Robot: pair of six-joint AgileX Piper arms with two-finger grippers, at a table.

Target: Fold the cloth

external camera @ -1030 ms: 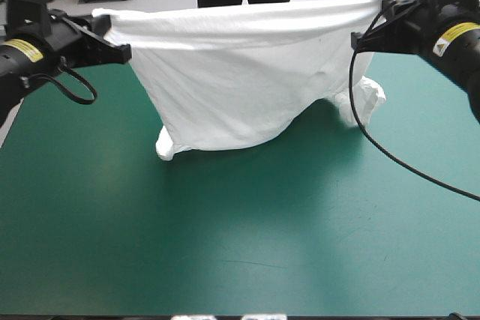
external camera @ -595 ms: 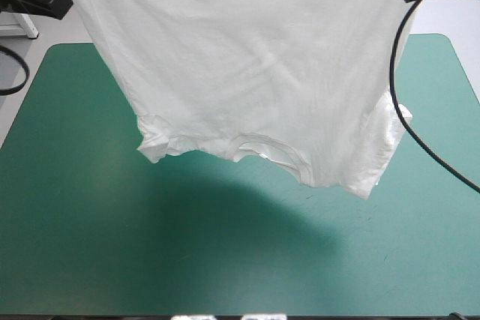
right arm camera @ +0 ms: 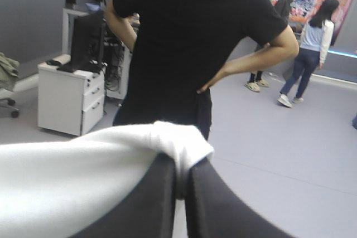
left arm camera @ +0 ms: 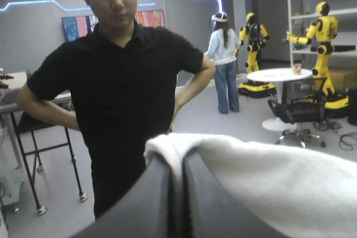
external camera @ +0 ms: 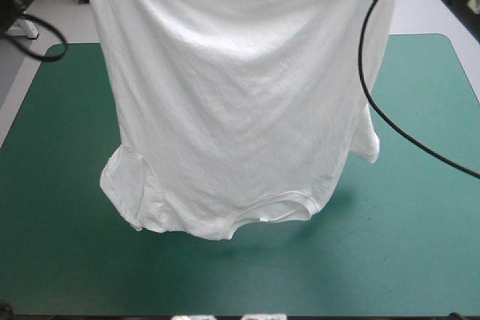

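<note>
The T-shirt [external camera: 232, 110] is held up over the teal-green cover [external camera: 420, 230], spread wide between the two grippers; its hem is stretched along the top, and the neckline [external camera: 271, 207] is seen at the hanging lower edge, so the garment is upside down. The left gripper [left arm camera: 177, 190] is closed on one corner of the hem; in the left wrist view its black fingers [left arm camera: 145, 204] are pressed all but together, with a fold of white fabric pinched between them and bunched over their tips. The right gripper [right arm camera: 179, 190] is likewise clamped on the opposite corner, the cloth being drawn away to one side of it. In the high view one sleeve [external camera: 127, 189] is seen dangling at the shirt's lower left; the other [external camera: 367, 140] is partly hidden behind its right edge; a shadow is cast on the cover beneath the neckline. Whether the lowest fabric touches the cover cannot be told; both arms are raised, near the top corners of the high view.
</note>
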